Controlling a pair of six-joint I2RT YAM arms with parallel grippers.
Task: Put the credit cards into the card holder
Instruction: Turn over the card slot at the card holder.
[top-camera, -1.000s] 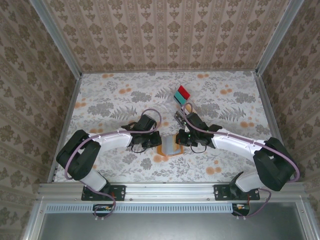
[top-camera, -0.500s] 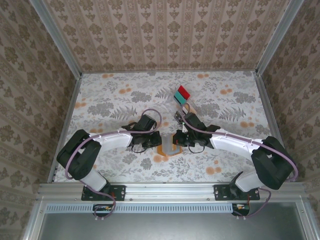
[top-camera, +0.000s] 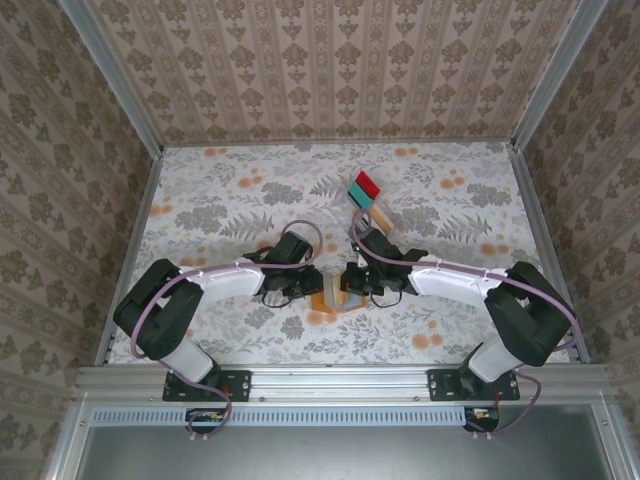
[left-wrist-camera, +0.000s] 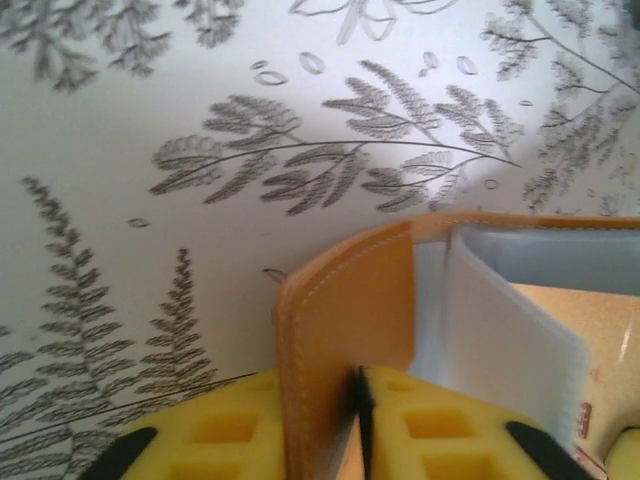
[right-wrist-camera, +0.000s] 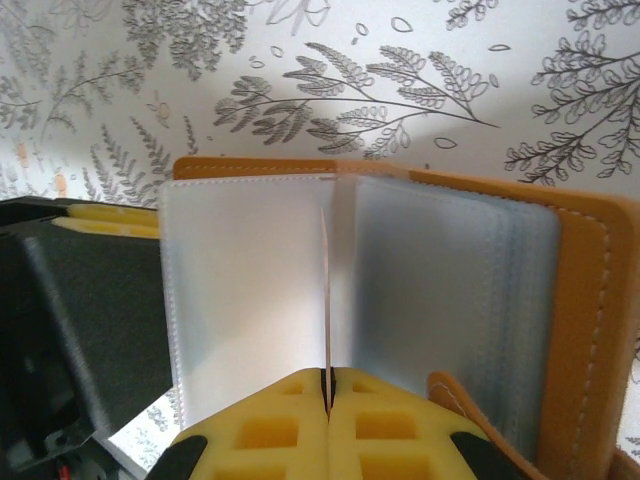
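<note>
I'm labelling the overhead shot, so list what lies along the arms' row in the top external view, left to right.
In order: left arm → card holder → right arm. The credit cards are left out: they lie farther back, within the right arm's span.

The left gripper (left-wrist-camera: 355, 432) reaches in from the bottom of the frame. Its yellow pads (left-wrist-camera: 215, 432) stand on either side of one upright leather cover of the card holder (left-wrist-camera: 345, 300). The cover lies against the left pad, and a thin dark slit shows between it and the right pad, so whether the jaws are pinching it cannot be told. Right of that cover, clear plastic sleeves (left-wrist-camera: 510, 340) fan upward from the holder, whose far tan edge runs off to the right. It sits on the tabletop (left-wrist-camera: 120, 250), white with grey fern prints.
</note>
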